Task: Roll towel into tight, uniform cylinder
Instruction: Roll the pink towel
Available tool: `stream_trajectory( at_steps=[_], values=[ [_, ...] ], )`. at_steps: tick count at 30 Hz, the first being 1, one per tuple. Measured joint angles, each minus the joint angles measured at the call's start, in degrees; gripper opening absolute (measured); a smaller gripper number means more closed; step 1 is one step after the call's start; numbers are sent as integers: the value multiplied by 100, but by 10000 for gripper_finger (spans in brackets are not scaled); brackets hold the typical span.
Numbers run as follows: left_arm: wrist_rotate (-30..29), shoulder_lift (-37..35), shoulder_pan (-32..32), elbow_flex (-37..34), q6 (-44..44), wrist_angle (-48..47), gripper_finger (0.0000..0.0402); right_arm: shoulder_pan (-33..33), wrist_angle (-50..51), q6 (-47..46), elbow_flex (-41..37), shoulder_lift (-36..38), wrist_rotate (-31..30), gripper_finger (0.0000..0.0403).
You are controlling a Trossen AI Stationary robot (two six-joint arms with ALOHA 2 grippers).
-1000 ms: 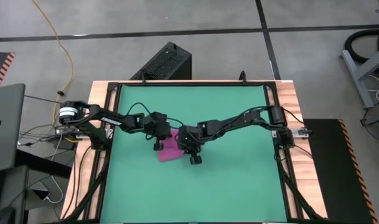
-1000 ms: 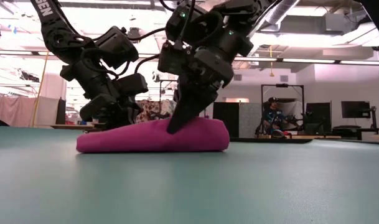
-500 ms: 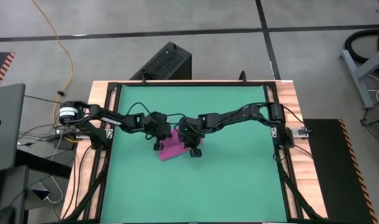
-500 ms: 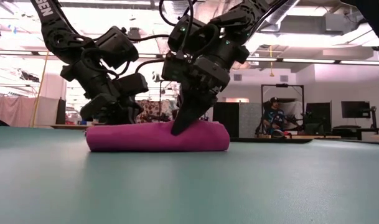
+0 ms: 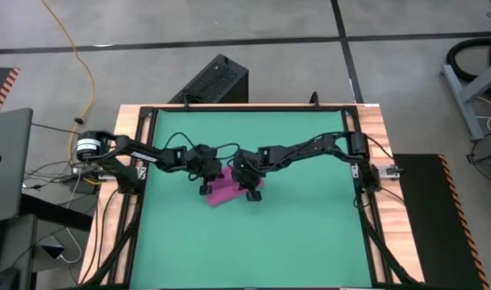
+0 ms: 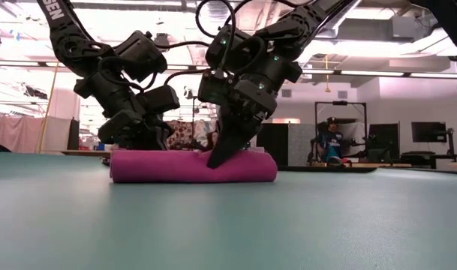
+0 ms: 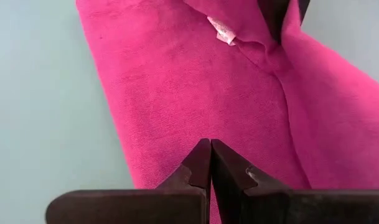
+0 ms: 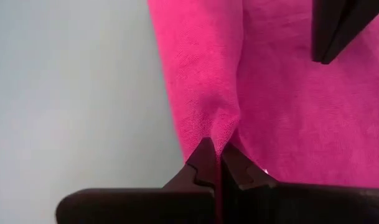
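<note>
Magenta towel point(image 6: 192, 166) near the green counter's point(image 5: 293, 234) middle has been drawn shorter and rounder; the right pincer point(image 6: 219, 156), clenched on a fold, and the closed left pincer point(image 7: 210, 163) are pressed onto it.

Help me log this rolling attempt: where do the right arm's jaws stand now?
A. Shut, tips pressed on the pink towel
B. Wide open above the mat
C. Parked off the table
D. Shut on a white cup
A: the right gripper is shut, tips pinching a fold of the towel.
</note>
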State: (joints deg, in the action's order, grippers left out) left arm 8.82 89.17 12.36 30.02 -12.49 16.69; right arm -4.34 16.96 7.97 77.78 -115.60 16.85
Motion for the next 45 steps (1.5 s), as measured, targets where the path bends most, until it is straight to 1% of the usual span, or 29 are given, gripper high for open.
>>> stream_trajectory(
  at_steps=[8, 11, 13, 17, 19, 22, 24, 26, 29, 32, 34, 36, 39, 43, 45],
  values=[
    [18, 0, 0, 26, 24, -21, 0, -39, -199, -39, 51, -427, -16, 11],
    [6, -1, 0, 26, 42, -33, 0, -38, -209, -91, 52, -444, -29, 11],
    [-124, -80, -2, 26, 79, -126, 0, -74, -170, -134, 52, -447, -29, 11],
    [-741, -656, -43, 192, -29, -850, 0, -103, -96, -216, 52, -451, -35, 11],
    [-875, -1051, -87, 330, -49, -1249, 0, -101, -81, -213, 52, -455, -37, 11],
    [-761, -1693, -198, 461, 308, -1577, 0, -100, -82, -212, 50, -456, -51, 11],
    [-541, -2018, -285, 457, 835, -1563, 0, -98, -76, -213, 48, -458, -51, 11],
    [-497, -2178, -436, 343, 1374, -1581, 0, -98, -68, -210, 48, -460, -55, 11],
    [-508, -2198, -879, 213, 1664, -1447, 0, -94, -64, -208, 46, -462, -66, 11],
    [-532, -2058, -1442, 196, 1802, -1208, 0, -96, -66, -204, 44, -466, -69, 11],
    [-693, -1904, -1775, 182, 1905, -1270, 0, -94, -66, -199, 44, -466, -70, 11],
    [-999, -1779, -2045, 181, 1909, -1265, 0, -96, -75, -195, 42, -466, -66, 11],
    [-1521, -1574, -2206, 181, 1851, -1323, 0, -94, -74, -197, 40, -466, -64, 11],
    [-1421, -1273, -2205, 183, 1819, -1315, 0, -96, -73, -197, 37, -466, -61, 11],
    [-1567, -1096, -2211, 186, 1831, -1405, 0, -95, -73, -222, 37, -466, -59, 11]
  ],
)
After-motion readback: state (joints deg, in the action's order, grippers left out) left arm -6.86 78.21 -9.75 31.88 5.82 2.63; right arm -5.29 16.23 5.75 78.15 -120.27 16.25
